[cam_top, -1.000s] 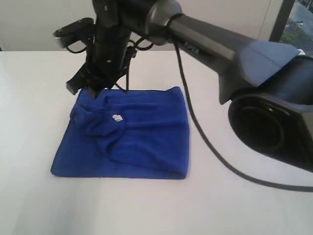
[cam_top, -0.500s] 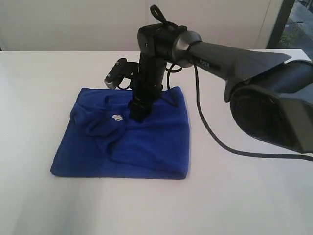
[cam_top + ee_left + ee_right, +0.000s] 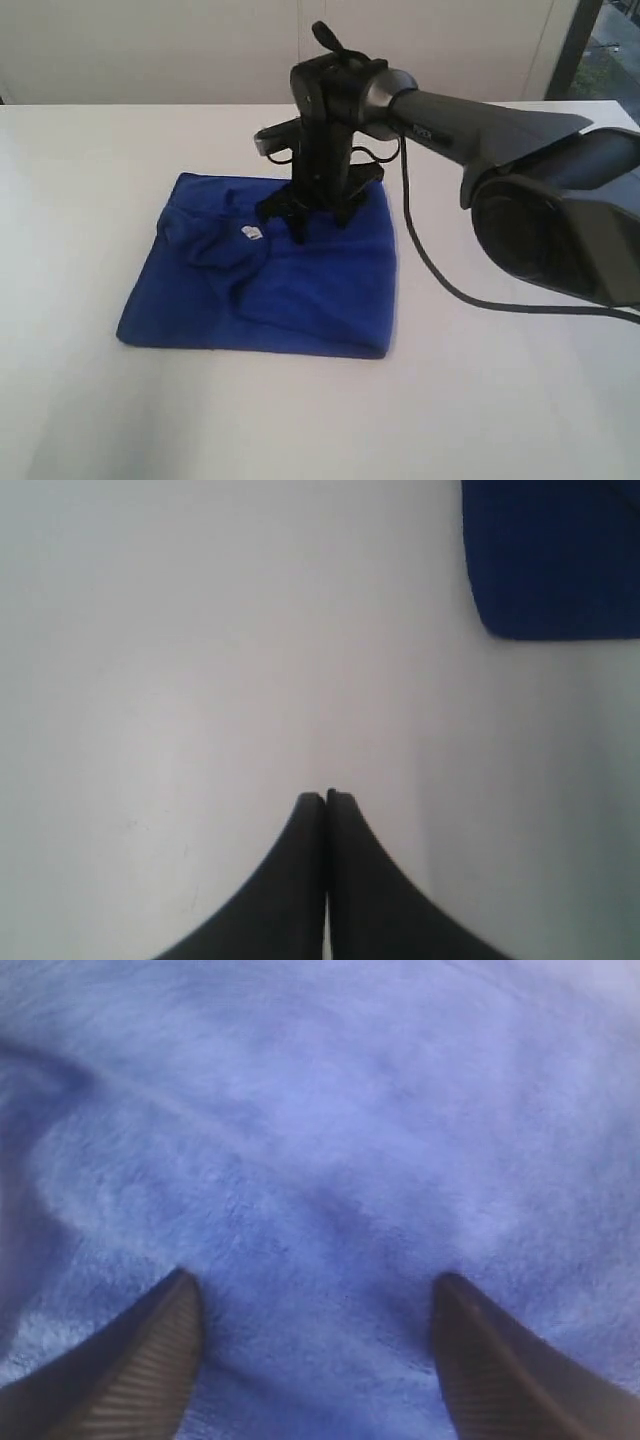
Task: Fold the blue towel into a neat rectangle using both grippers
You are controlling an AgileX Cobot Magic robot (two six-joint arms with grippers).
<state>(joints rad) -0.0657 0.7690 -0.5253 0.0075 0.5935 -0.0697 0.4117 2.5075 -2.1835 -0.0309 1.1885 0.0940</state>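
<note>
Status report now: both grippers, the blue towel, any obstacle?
Left gripper shut, over table. Right gripper open, low over blue towel. Towel folded, rumpled near label. No obstacle seen.

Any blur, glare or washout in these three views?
Exterior view: fairly sharp, even light, white table slightly blown out. Right wrist view: blue towel fills the frame, soft and washed to pale blue, right gripper dark. Left wrist view: table bright and featureless, left gripper a crisp black silhouette.

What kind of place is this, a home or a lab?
Probably a robotics lab bench: a black robot arm over a plain white table, only a blue towel laid out, bare pale wall behind.
</note>
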